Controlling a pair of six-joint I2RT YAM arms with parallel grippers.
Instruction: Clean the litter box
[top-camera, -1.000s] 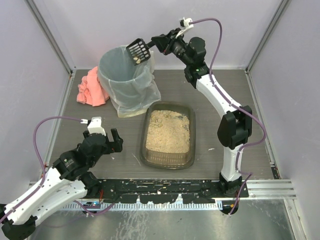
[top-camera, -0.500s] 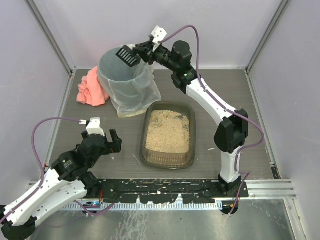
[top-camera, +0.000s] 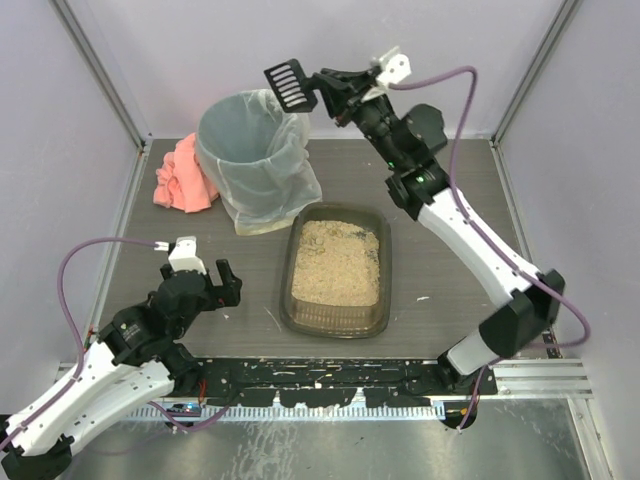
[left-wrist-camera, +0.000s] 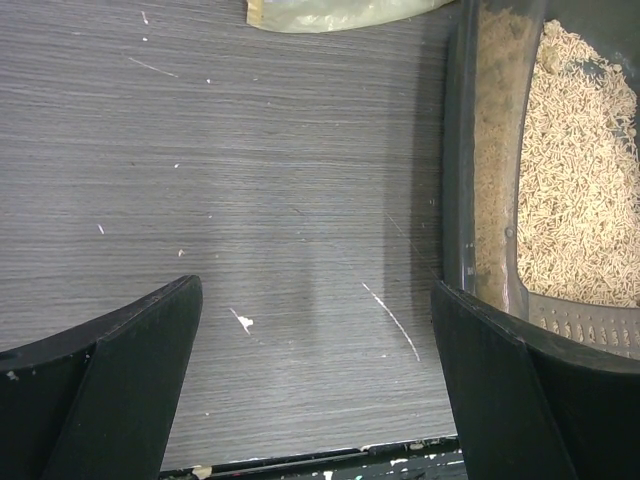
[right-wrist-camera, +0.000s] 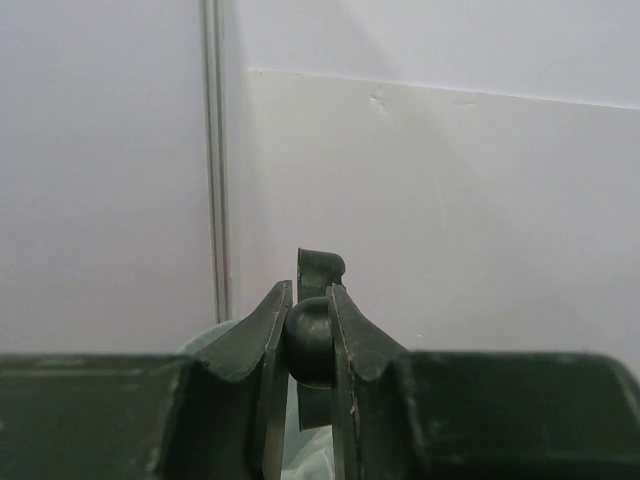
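I have one grey bench (top-camera: 494, 192), walled on three sides, with two arms bolted at its near edge. The one tall round bin (top-camera: 262, 190) with its whitish liner stands far left of centre. The one litter box (top-camera: 335, 328), a shallow dark tray of beige litter, lies mid-bench, its far-left corner just beside the bin's foot. One pink cloth (top-camera: 182, 178) is bunched between the bin and the left wall, touching the bin.

The right arm reaches up and back, and its right hand (top-camera: 325, 92) is pinching the handle of the single black slotted scoop (top-camera: 291, 87). The scoop is held high in the air by the bin's far-right rim. The right wrist view shows both fingers pressed on that handle.

The left hand (left-wrist-camera: 315, 300) sits low near the bench's front left, fingers spread wide over bare bench. Its right finger is close beside the litter box's left wall, but they do not touch.

Open bench runs right of the litter box to the right wall, and left of it towards the cloth.
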